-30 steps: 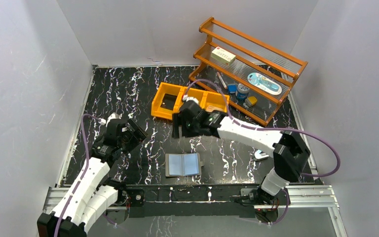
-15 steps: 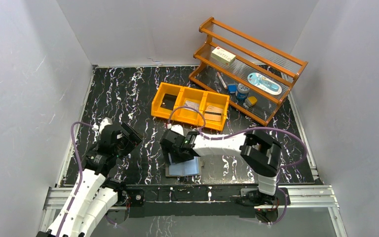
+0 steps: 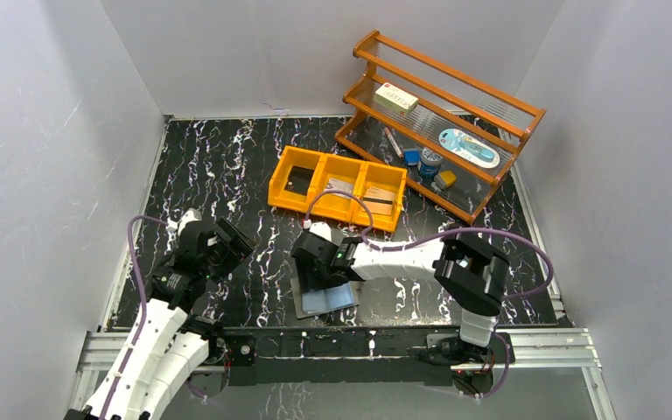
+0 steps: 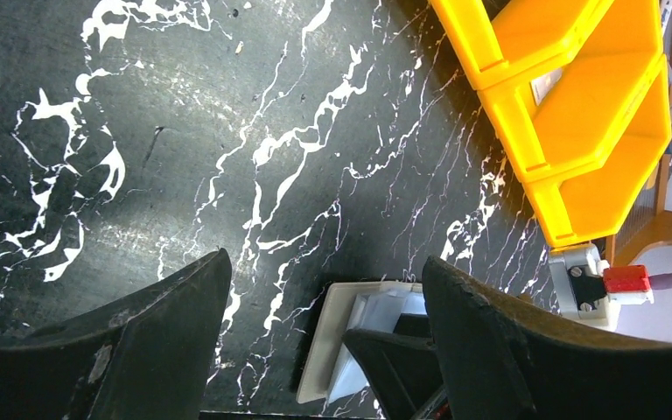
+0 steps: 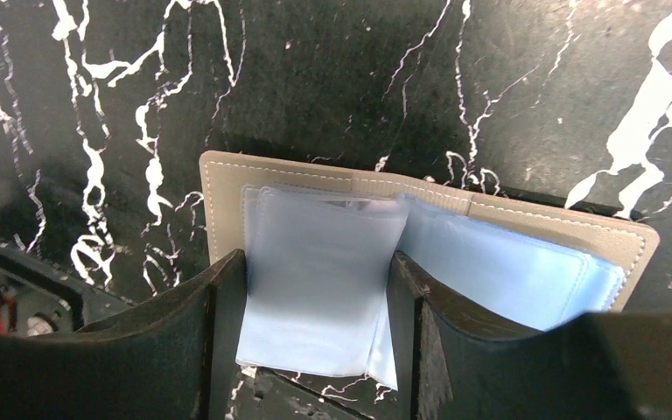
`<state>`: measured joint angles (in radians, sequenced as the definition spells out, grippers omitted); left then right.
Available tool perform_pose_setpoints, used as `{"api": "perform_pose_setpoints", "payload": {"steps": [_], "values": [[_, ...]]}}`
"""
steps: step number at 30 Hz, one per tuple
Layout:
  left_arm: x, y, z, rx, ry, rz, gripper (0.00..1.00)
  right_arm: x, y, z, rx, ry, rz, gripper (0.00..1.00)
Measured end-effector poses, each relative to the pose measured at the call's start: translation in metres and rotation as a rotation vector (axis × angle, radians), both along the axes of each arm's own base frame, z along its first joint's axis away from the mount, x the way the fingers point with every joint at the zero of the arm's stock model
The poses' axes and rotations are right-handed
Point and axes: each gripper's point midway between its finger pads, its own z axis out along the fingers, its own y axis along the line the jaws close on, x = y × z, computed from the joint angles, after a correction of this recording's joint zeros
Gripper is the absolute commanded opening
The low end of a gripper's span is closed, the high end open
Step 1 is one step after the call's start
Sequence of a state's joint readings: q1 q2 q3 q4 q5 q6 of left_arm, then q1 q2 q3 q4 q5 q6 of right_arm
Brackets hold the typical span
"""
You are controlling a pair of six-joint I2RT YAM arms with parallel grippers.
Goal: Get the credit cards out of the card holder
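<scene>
Near the front edge of the table (image 3: 227,166) the card holder (image 5: 507,262) lies open — the right gripper (image 5: 319,271) straddles one leaf, jaws half apart, and I cannot tell whether it grips. The left gripper (image 4: 325,262) gapes empty. The credit cards (image 3: 297,182) seemingly sit in the orange bin (image 3: 280,199) — next, search the remaining sleeves.
</scene>
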<state>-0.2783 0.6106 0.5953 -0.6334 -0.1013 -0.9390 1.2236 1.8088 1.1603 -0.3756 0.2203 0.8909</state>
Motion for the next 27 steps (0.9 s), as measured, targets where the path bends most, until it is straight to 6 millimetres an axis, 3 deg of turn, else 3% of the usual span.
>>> {"api": "perform_pose_setpoints", "payload": {"steps": [5,13,27], "values": [[0.000,-0.008,-0.002,-0.025,0.003,-0.035,0.79,-0.005,-0.002,0.006,0.121,0.051,0.010,0.61],[0.001,-0.032,-0.009,-0.076,0.018,-0.178,0.78,-0.001,-0.005,0.008,0.286,0.177,-0.030,0.70],[-0.001,-0.069,-0.014,-0.177,0.053,-0.407,0.76,-0.002,-0.004,0.017,0.399,0.231,-0.047,0.69]]}}
